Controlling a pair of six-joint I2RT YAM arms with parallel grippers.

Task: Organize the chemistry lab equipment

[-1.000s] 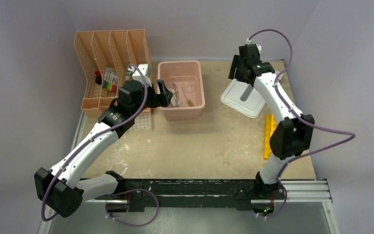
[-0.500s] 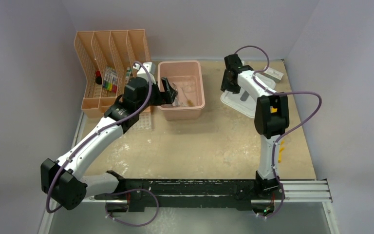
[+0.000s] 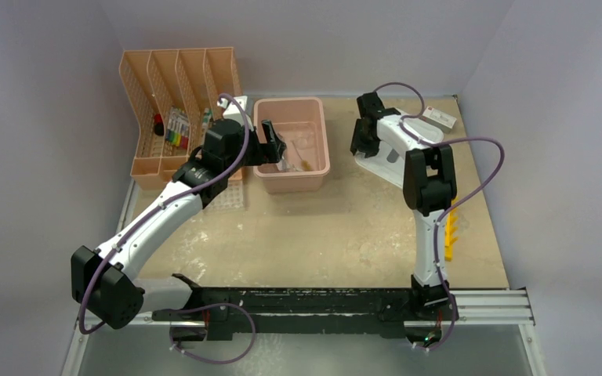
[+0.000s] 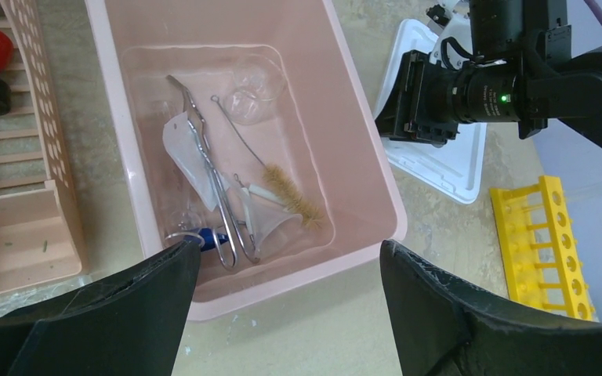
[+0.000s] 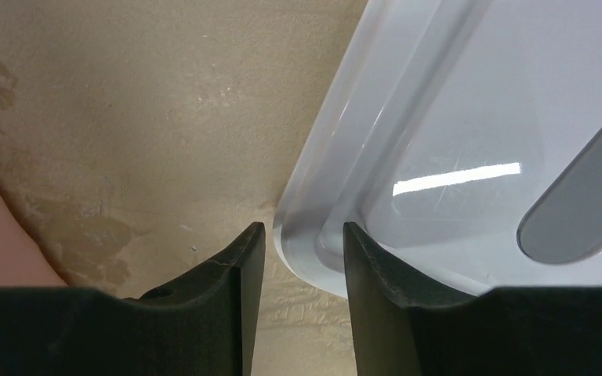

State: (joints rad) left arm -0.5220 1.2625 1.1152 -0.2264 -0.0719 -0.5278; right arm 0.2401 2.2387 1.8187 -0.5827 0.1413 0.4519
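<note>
Wide-spread left gripper (image 4: 288, 254) over the near edge of the pink bin (image 4: 368, 117)
The metal forceps (image 4: 204, 168) and blue-capped tube (image 4: 196, 235) lie inside the bin, just past the gap between its fingers. The right gripper (image 5: 304, 251) sits narrowly parted at the corner of the white lid (image 5: 455, 117); whether it pinches the rim cannot be told. The yellow holed rack (image 4: 545, 243) lies on the table, apart from both

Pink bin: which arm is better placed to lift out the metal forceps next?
Left. The left gripper hangs open above the pink bin, with the metal forceps lying inside below it; the right gripper is over at the white lid, at its corner.
</note>
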